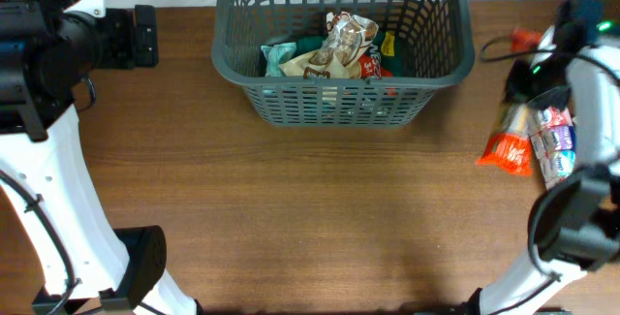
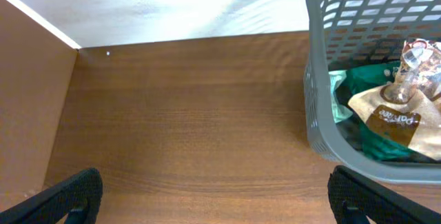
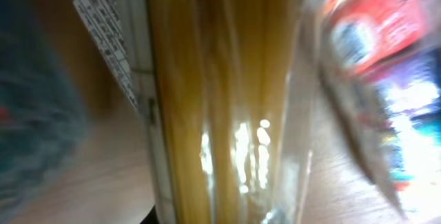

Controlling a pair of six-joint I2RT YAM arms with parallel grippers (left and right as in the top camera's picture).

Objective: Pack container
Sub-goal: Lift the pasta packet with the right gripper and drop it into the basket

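The dark grey lattice container [image 1: 339, 80] stands at the back middle of the table and holds several snack packets [image 1: 334, 48]; its left corner shows in the left wrist view [image 2: 317, 114]. My left gripper [image 2: 213, 196] is open and empty over bare table to the left of the container. My right gripper [image 1: 531, 87] is at the right edge, over a pile of packets. A clear packet of yellow pasta [image 3: 227, 100] fills the right wrist view between the jaws. The fingers are almost wholly hidden behind it.
An orange packet [image 1: 508, 150] and purple and white packets [image 1: 554, 136] lie by the right arm; they show blurred in the right wrist view [image 3: 386, 79]. A white wall runs behind the table [image 2: 172, 10].
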